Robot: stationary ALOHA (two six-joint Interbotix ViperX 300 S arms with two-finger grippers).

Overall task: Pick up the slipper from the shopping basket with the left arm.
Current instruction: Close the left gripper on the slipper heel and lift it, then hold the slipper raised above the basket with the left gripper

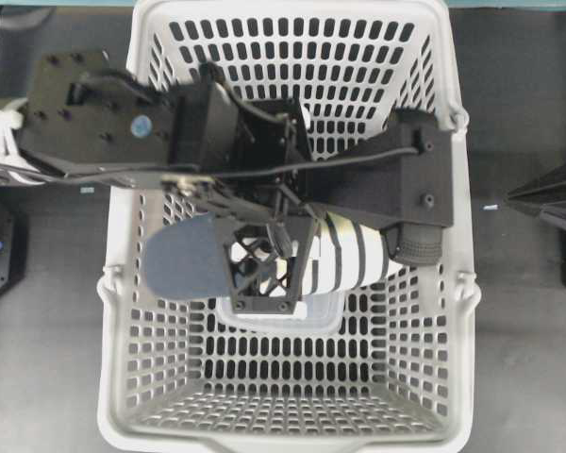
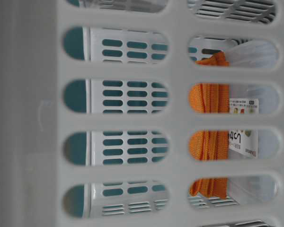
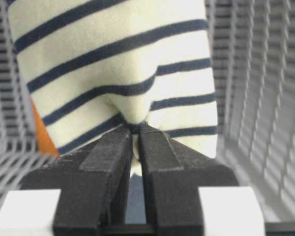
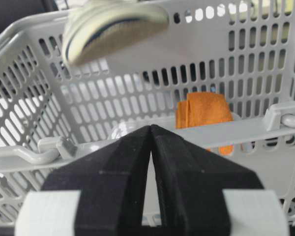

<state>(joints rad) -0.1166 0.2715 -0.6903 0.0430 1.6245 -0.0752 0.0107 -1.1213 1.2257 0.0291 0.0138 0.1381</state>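
Note:
The slipper [image 1: 354, 253], cream with navy stripes and a dark navy heel [image 1: 181, 255], hangs crosswise inside the light-grey shopping basket [image 1: 123, 245], held off its floor. My left gripper [image 1: 264, 269] reaches in from the left and is shut on the slipper. In the left wrist view the jaws [image 3: 136, 129] pinch a fold of the striped upper [image 3: 113, 64]. In the right wrist view the slipper [image 4: 113, 24] shows high up near the basket's far wall [image 4: 265, 64]. My right gripper [image 4: 151, 127] is shut and empty, outside the basket at the right [image 1: 524, 195].
A folded orange cloth [image 4: 204, 110] on a clear labelled container stands in the basket below the slipper; it also shows through the wall slots [image 2: 210, 142]. The clear container [image 1: 278, 316] lies on the basket floor. A basket handle [image 4: 265, 128] runs just ahead of my right gripper.

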